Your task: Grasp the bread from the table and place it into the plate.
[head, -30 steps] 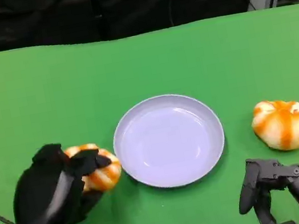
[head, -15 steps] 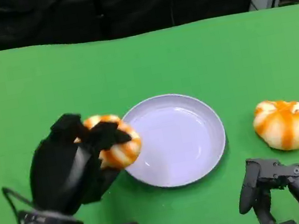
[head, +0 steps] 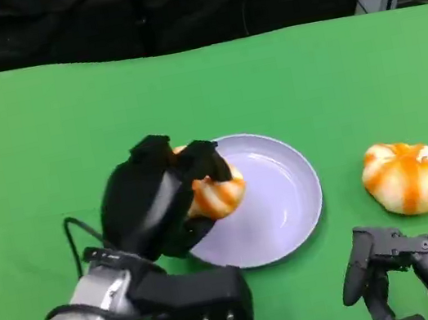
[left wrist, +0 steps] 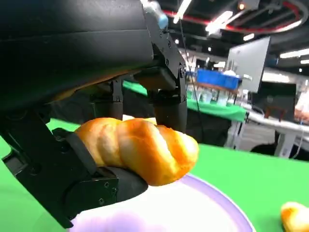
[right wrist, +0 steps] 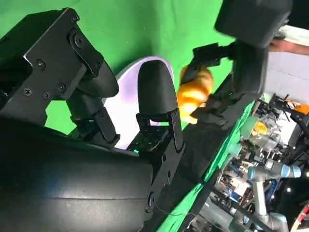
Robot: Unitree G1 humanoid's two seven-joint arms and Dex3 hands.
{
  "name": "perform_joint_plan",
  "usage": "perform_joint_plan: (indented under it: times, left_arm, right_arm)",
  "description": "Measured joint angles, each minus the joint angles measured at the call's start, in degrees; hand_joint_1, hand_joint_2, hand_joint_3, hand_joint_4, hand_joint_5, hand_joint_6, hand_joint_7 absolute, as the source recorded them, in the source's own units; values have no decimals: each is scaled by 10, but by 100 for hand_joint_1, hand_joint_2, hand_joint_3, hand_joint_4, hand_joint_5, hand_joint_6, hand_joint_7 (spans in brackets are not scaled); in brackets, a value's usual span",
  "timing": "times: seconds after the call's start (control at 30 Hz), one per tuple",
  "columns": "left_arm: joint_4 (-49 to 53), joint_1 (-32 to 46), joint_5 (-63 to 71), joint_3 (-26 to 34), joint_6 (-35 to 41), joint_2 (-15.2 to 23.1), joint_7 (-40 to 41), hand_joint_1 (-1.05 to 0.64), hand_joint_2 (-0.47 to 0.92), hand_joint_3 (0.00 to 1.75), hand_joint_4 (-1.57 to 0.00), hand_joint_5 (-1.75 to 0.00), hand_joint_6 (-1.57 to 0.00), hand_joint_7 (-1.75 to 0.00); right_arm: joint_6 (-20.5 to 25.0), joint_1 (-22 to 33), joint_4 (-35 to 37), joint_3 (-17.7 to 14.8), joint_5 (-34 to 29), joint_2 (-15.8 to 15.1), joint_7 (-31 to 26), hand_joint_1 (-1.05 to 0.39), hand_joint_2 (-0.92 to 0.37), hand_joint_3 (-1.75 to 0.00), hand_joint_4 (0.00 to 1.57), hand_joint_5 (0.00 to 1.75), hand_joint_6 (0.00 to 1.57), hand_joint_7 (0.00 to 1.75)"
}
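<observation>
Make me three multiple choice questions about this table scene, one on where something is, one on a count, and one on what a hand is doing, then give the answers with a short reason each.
1. Where is the bread that the left hand holds?
A. over the near-left part of the plate
B. on the cloth beside the right hand
C. at the far edge of the table

2. How many orange-striped bread rolls are in the scene?
A. one
B. two
C. three

3. What is the right hand doing?
A. gripping a roll
B. pressing on the plate
C. holding nothing, low at the near edge of the table

Answers:
1. A, the held bread sits above the left side of the plate in the head view.
2. B, one is in the left hand and a second roll lies on the green cloth to the plate's right.
3. C, its fingers have nothing between them and are apart from roll and plate.
</observation>
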Motion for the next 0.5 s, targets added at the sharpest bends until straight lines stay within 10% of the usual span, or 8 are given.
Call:
perform_joint_plan:
  times: [0.27, 0.37, 0.5]
  left_arm:
    - [60, -30, -17, -11, -18, -22, 11, -15, 45, 107, -82, -175, -77, -146]
    - [69, -39, -37, -15, -16, -29, -25, -37, 85, 39, -28, -68, -36, -41]
    - [65, -45, -26, -47, 39, -34, -128, -71, 92, 36, -1, -10, -10, -4]
  right_arm:
    - [0, -1, 3, 0, 0, 0, 0, 12, -25, -156, 85, 174, 80, 142]
    - [0, -1, 3, -1, 0, 0, 0, 12, -26, -156, 86, 175, 80, 142]
    - [-1, -1, 3, 0, 0, 0, 0, 12, -27, -154, 85, 175, 80, 142]
